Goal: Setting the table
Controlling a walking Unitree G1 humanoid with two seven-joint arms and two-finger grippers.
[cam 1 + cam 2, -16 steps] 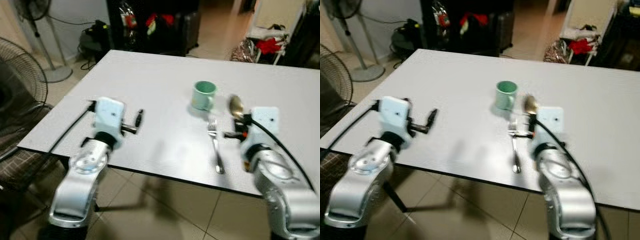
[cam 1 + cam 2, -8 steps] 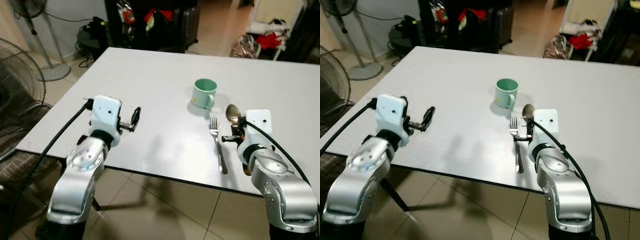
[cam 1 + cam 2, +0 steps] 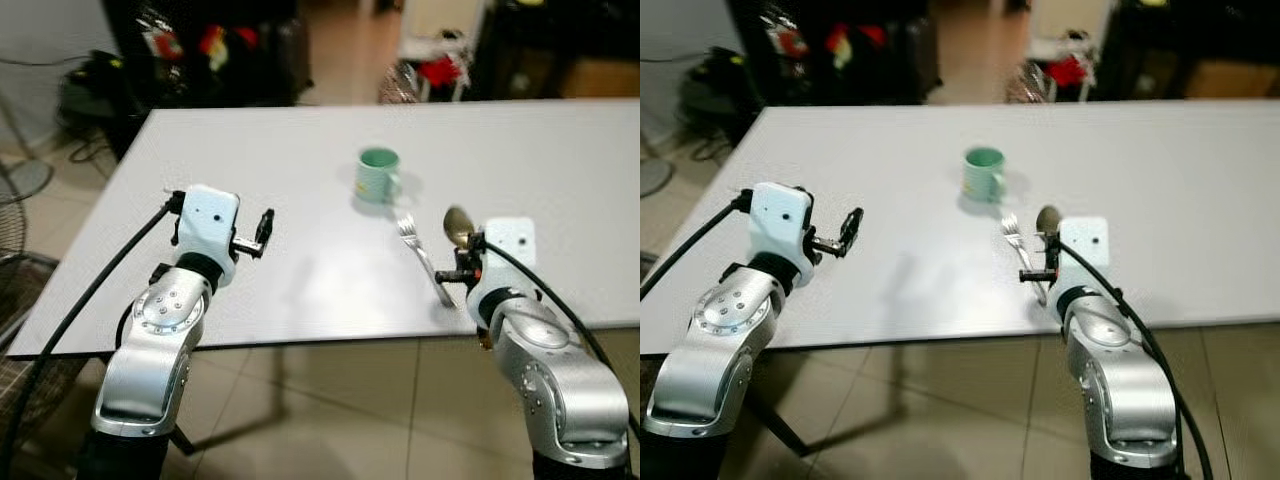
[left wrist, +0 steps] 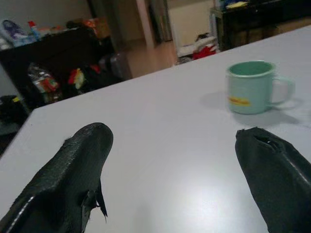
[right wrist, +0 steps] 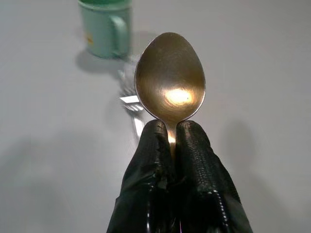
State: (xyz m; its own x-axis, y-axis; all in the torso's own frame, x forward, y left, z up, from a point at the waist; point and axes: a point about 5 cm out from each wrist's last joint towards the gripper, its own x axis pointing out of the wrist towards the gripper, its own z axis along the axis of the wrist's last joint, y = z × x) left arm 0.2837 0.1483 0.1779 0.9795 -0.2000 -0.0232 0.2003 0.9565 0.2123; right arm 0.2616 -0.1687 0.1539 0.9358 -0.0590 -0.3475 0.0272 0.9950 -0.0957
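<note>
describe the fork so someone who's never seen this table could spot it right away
On the big white table, find the green mug near the middle. Just in front of it, toward the robot, the fork lies flat, prongs pointing at the mug. Unlike the spoon gripped in the right pincer beside it, it is loose on the table.

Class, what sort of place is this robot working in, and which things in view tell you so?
Probably a lived-in home's dining area: a white table set with a green mug and a fork, tiled floor, and cluttered dark shelves behind. The right gripper holds a spoon.
</note>
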